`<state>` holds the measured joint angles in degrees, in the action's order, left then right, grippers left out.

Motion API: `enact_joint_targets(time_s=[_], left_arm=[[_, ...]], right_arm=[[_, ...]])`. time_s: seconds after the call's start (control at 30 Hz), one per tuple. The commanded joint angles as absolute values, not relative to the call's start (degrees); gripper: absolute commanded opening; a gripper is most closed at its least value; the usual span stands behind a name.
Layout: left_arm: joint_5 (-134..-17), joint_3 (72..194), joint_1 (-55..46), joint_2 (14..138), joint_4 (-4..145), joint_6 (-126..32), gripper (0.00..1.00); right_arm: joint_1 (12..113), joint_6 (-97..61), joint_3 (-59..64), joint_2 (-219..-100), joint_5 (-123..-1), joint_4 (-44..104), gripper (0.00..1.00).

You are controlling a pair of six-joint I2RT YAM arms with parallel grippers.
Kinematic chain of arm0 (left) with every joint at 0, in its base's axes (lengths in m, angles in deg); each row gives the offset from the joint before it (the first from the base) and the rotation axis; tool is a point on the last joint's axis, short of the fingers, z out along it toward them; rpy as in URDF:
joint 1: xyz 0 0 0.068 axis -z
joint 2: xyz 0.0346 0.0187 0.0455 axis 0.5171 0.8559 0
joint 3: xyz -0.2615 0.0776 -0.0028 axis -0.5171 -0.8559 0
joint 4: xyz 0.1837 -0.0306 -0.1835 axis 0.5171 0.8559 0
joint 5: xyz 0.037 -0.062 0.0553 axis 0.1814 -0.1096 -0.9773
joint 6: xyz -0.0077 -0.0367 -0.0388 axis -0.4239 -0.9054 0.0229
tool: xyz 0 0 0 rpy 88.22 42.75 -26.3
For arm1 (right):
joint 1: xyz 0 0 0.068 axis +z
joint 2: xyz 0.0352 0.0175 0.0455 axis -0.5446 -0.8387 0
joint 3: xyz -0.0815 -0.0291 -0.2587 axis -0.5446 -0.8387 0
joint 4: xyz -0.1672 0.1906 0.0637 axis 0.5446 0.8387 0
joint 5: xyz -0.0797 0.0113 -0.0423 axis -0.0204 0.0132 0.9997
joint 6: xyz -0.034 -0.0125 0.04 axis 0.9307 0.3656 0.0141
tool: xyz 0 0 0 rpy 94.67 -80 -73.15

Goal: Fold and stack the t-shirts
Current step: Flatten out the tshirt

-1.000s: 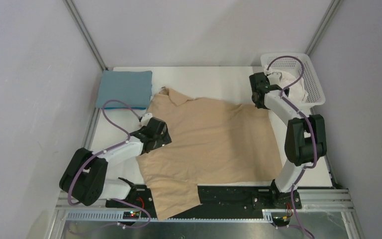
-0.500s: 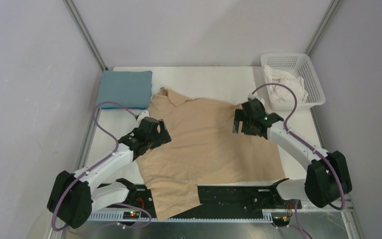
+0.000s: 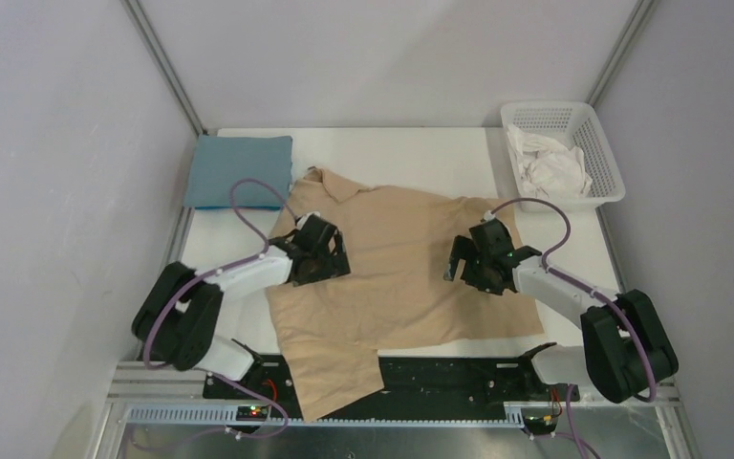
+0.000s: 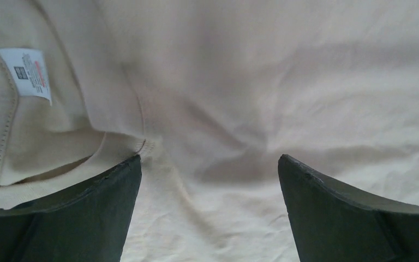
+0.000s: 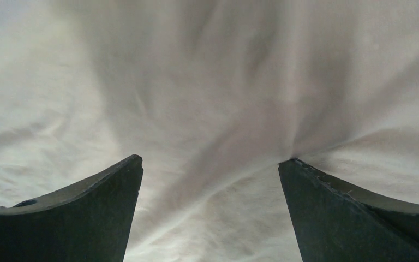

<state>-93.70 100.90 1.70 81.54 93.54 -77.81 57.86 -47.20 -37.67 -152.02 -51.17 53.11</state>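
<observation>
- The left tool [image 4: 209, 174] has its jaws spread wide with nothing in them, low over the tan-beige collared cloth t-shirt [image 3: 401, 277]. The white neck label [image 4: 24, 71] is just to its left.
- The right tool [image 5: 209, 174] gapes empty over the same shirt's other side.
- The shirt lies spread beneath both, one end drooping off the white worktop [image 3: 411, 153] at the near edge.
- Beyond the left tool, the teal-blue cloth t-shirt [image 3: 239, 170] lies already folded.
- I'd say the tan fold is only starting. Both tools need to slide the cloth further back onto the worktop.

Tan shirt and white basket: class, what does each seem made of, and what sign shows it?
Tan shirt: soft matte cloth, probably cotton; it creases and shows stitched seams. White basket: seemingly moulded plastic; rigid lattice walls, smooth finish.
</observation>
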Motion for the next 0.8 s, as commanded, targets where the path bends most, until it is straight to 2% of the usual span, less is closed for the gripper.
enact_joint_targets(time_s=[0.0,0.23,0.47,0.6,0.77], left_arm=[[-92.52,106.56,-0.78,91.18,91.84,-76.51,1.0],[-88.05,121.04,-9.74,105.0,91.93,-72.97,1.0],[-86.91,135.29,-12.14,111.8,95.03,-69.82,1.0],[-88.23,138.86,-12.35,105.68,98.13,-67.98,1.0],[-93.23,129.25,-9.38,90.26,98.26,-68.14,1.0]], right_arm=[[54.83,-49.56,-37.76,-157.41,-57.41,42.83,0.99],[48.61,-48.53,-34.75,-163.48,-59.13,37.48,0.99],[45.2,-45.17,-26.27,-167.62,-54.82,38.41,0.99],[45.21,-44.17,-24.98,-158.91,-51.12,41.34,0.99],[45.14,-45.73,-28.95,-140.51,-46.64,50.4,0.99]])
